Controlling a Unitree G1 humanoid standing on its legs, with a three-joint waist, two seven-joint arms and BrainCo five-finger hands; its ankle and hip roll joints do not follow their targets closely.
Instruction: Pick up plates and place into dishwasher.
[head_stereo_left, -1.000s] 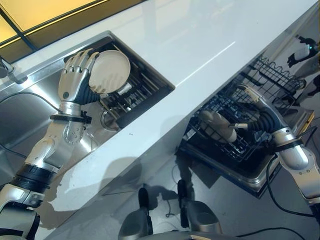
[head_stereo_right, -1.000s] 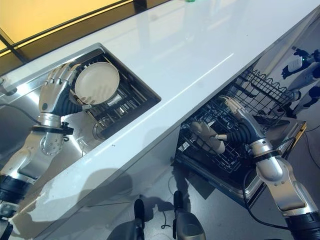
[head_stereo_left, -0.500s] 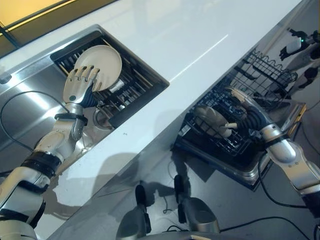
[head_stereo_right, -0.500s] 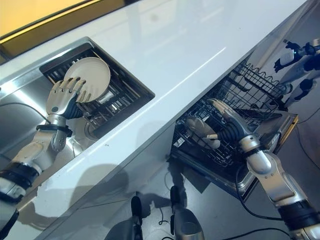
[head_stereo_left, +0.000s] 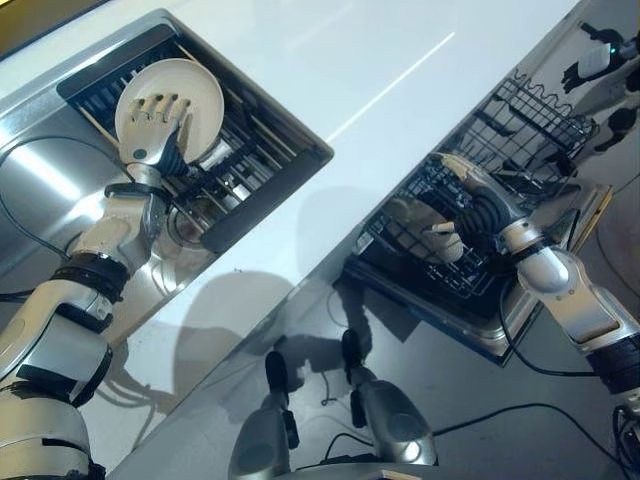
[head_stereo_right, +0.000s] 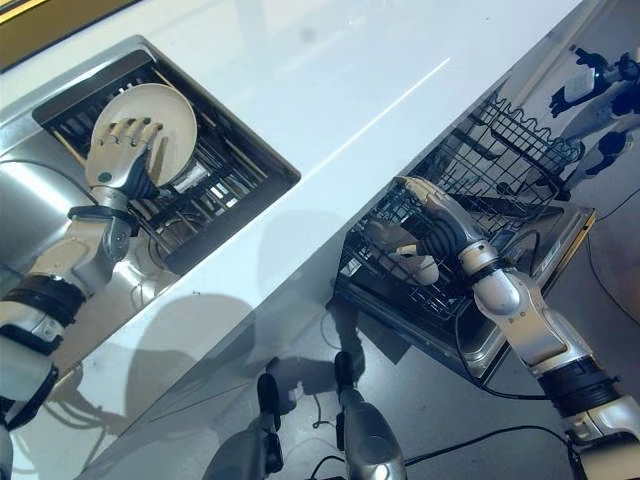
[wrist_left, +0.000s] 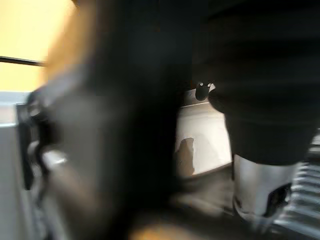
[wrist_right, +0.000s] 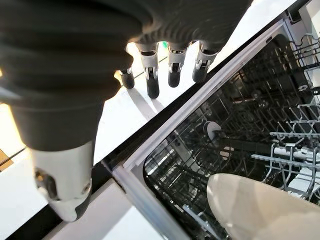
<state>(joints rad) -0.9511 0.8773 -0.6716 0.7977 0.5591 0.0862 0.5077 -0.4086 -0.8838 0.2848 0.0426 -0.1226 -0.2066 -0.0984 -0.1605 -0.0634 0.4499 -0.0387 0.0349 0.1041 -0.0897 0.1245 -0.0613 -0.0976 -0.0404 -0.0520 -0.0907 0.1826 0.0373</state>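
Note:
A cream plate (head_stereo_left: 185, 92) lies face up on the dark rack (head_stereo_left: 255, 170) set in the sink. My left hand (head_stereo_left: 150, 140) has its fingers spread over the plate's face, and the left wrist view shows the white counter beside the thumb. A second cream plate (head_stereo_left: 420, 222) lies in the dishwasher's lower rack (head_stereo_left: 440, 270). My right hand (head_stereo_left: 475, 205) hovers open just above that plate, fingers straight. In the right wrist view this plate (wrist_right: 255, 210) sits free of the hand.
A white counter (head_stereo_left: 330, 60) runs between the steel sink (head_stereo_left: 40, 200) and the open dishwasher. A wire upper basket (head_stereo_left: 545, 125) juts out behind my right hand. The dishwasher door (head_stereo_left: 500, 340) lies open over the grey floor.
The camera has shifted. My left hand has come round from the plate's rim onto its face. The right hand stays over the plate in the dishwasher rack.

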